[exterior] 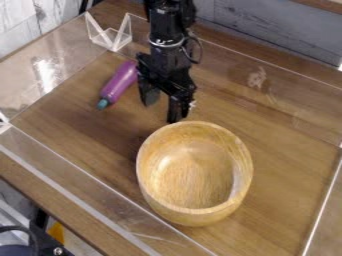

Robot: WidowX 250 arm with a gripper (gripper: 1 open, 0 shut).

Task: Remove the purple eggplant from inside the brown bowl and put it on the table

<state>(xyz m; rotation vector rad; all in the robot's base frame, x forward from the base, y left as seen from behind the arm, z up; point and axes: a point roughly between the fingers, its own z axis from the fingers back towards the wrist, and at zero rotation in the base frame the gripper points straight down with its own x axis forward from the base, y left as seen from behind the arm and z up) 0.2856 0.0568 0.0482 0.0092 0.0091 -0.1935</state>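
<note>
The purple eggplant (119, 82) lies flat on the table (80, 140), outside the brown bowl (195, 172) and up-left of its rim. Its long axis runs diagonally: the teal-green stem end points down-left toward the near-left acrylic wall, the rounded purple end up-right toward the arm.

The gripper (168, 98) hangs from a black arm that comes down from the top edge, fingers pointing straight down at the tabletop. Its jaws stand apart with nothing between them. It sits just beside the eggplant's upper end, on the bowl's far side, between eggplant and bowl rim; whether a finger touches the eggplant cannot be told.

The bowl is upright and empty, its near-left rim close to the front acrylic wall. Bare wood stretches left of the bowl and below the eggplant, and also right of the gripper toward the far wall.
</note>
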